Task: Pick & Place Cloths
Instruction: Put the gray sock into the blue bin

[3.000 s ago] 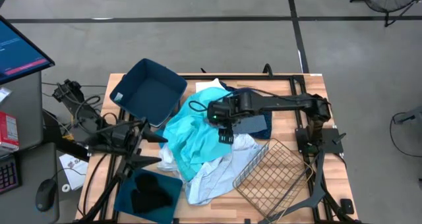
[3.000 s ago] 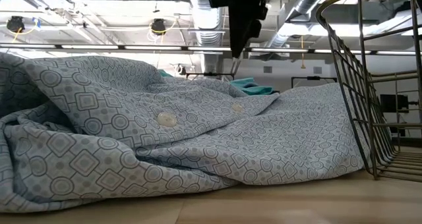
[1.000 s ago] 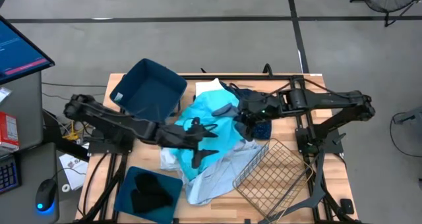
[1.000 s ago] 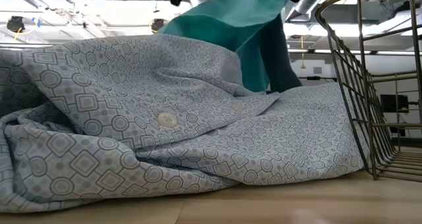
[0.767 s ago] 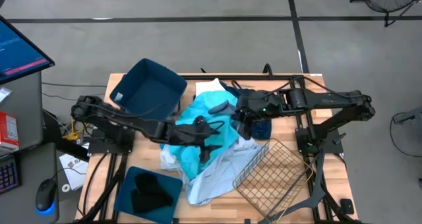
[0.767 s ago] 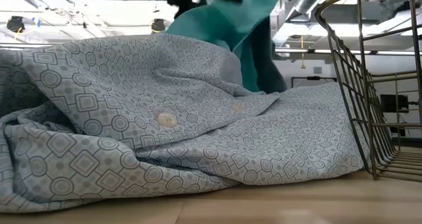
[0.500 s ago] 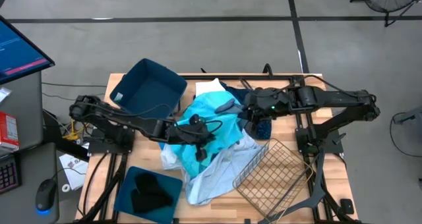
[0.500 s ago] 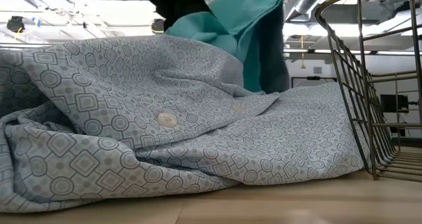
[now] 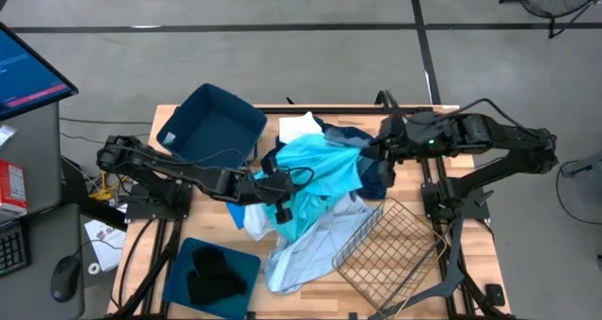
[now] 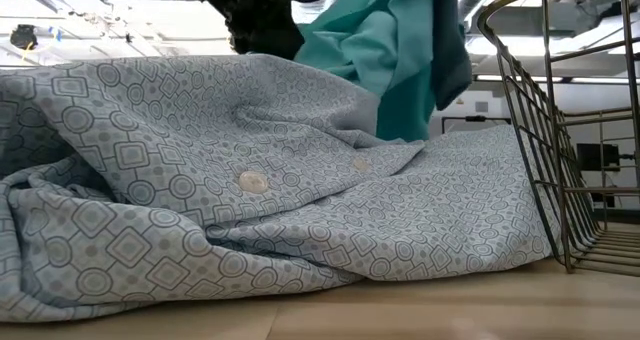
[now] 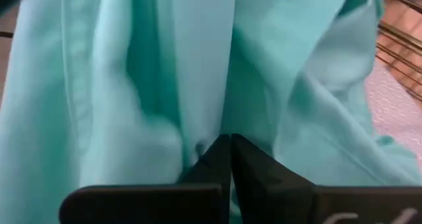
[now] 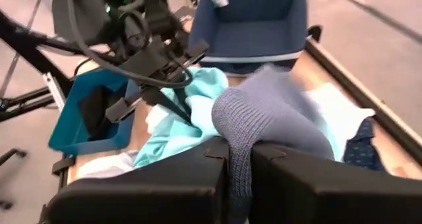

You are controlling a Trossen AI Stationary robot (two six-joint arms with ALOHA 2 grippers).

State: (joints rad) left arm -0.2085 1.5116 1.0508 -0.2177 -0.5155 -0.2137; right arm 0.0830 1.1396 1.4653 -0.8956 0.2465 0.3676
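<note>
A bright cyan cloth (image 9: 315,174) lies on top of the pile at mid-table and spans between my two grippers. My left gripper (image 9: 280,210) is shut on its near-left part. My right gripper (image 9: 370,155) stands at its right end, raised, and is shut on a grey knit cloth (image 12: 277,112). A pale blue-white patterned cloth (image 10: 300,200) lies beneath, spread on the table toward the near edge. At the far side a white cloth (image 9: 299,127) and a navy dotted cloth (image 12: 362,151) rest on the table. My left gripper pinches a fold of the cyan cloth (image 11: 198,128) between its two shut fingers, slanting down from the table's left. The cloth rises from there toward the other gripper. My right gripper pinches the grey knit cloth at a ribbed fold (image 12: 239,128) between its two fingers, slanting down from the table's right. The grey cloth bulges out past the fingers, lifted off the pile. The cyan cloth's right end (image 9: 356,165) rises there too; whether it is in the pinch I cannot tell.
A wire mesh basket (image 9: 386,245) stands upright at the near right, beside the pile. A dark blue fabric bin (image 9: 212,127) stands at the far left. A teal bin (image 9: 179,278) with a black cloth inside stands at the near left.
My left gripper has sunk onto the cyan cloth, tipped downward and shut on it. My right gripper has gone up and toward the table's right edge. The cyan cloth's right end has come along, lifted off the pile, so the cloth now spans between both grippers.
</note>
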